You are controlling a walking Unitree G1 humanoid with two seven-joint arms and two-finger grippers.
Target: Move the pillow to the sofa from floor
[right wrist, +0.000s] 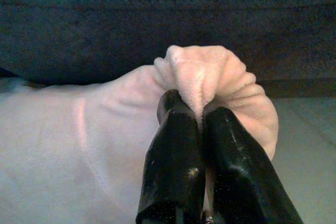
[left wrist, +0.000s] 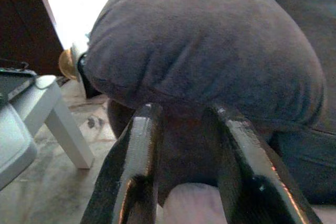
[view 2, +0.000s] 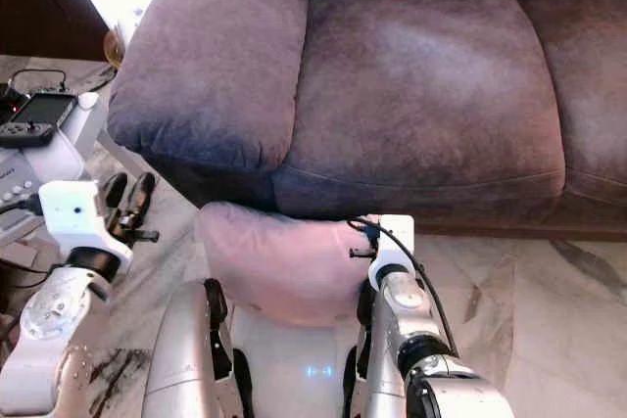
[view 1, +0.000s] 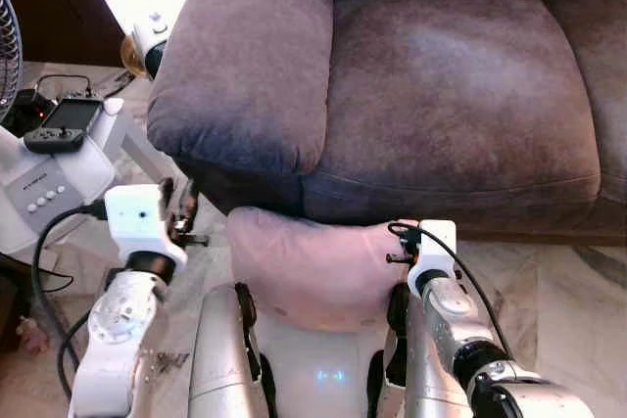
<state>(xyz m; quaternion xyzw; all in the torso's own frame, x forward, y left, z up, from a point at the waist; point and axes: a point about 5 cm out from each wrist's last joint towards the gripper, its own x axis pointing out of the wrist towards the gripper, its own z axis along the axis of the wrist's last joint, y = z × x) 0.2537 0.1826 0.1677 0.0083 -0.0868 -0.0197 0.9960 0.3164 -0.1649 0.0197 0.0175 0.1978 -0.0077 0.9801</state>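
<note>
A pale pink pillow (view 1: 304,266) hangs in front of my torso, just below the front edge of the grey-brown sofa (view 1: 451,75). My right gripper (right wrist: 199,109) is shut on a bunched corner of the pillow (right wrist: 202,74), at its right end close to the sofa's base. My left gripper (left wrist: 184,116) stands open with nothing between its fingers. It is held left of the pillow and points at the sofa's padded armrest (view 1: 245,66). The pillow's lower edge is visible in front of my body.
A white low table (view 1: 69,168) with a handheld game console (view 1: 64,122) stands at my left, with cables on the floor beside it. A fan's (view 1: 6,46) edge shows at far left. Marble floor (view 1: 558,281) lies in front of the sofa.
</note>
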